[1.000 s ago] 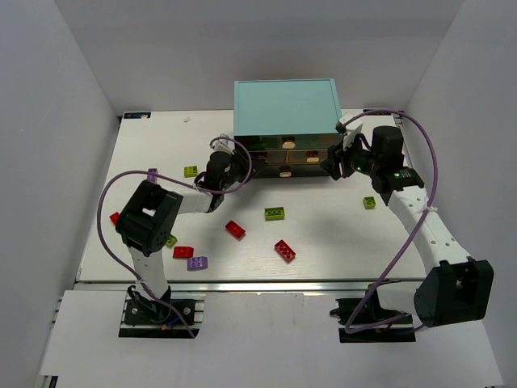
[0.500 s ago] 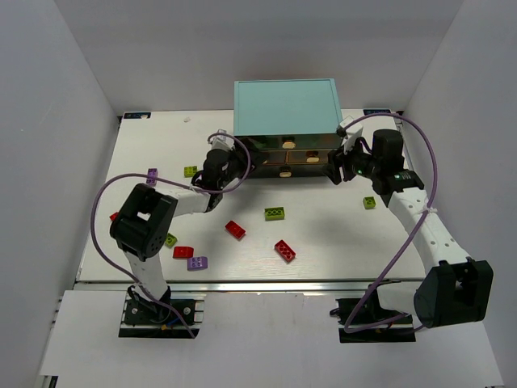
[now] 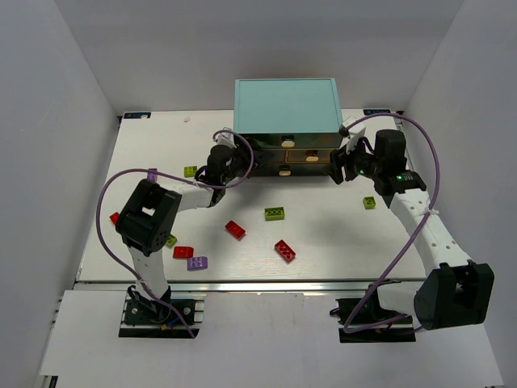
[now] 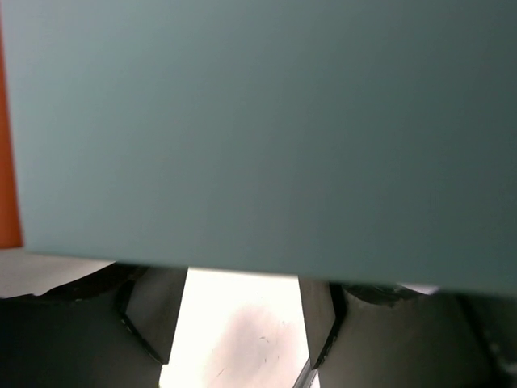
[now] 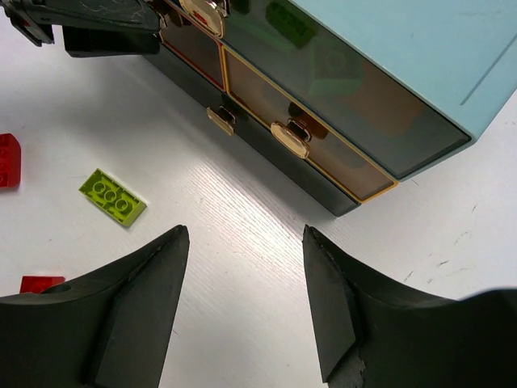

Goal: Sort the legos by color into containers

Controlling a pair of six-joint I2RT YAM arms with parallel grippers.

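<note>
The containers are see-through drawers with cream knobs point(image 5: 289, 139) in a dark cabinet with a teal top point(image 3: 284, 105). A dark green lego point(image 5: 291, 23) shows inside an upper drawer. Loose legos lie on the table: yellow-green point(image 3: 274, 213) point(image 5: 112, 196), red point(image 3: 235, 229) point(image 3: 284, 250), purple point(image 3: 196, 263). My left gripper point(image 3: 242, 157) point(image 4: 238, 323) is open at the cabinet's left front corner, with table showing between its fingers below the teal top. My right gripper point(image 3: 338, 166) point(image 5: 246, 242) is open above bare table, just in front of the right-hand drawers.
More bricks lie at the left: red point(image 3: 183, 252) point(image 3: 115, 217), yellow-green point(image 3: 190, 170) point(image 3: 171, 240), purple point(image 3: 152, 174). One yellow-green brick point(image 3: 369, 202) sits under the right forearm. White walls enclose the table on three sides.
My left gripper has opened and moved a little right, toward the cabinet's left front corner. My right gripper has stayed almost still by the drawers.
</note>
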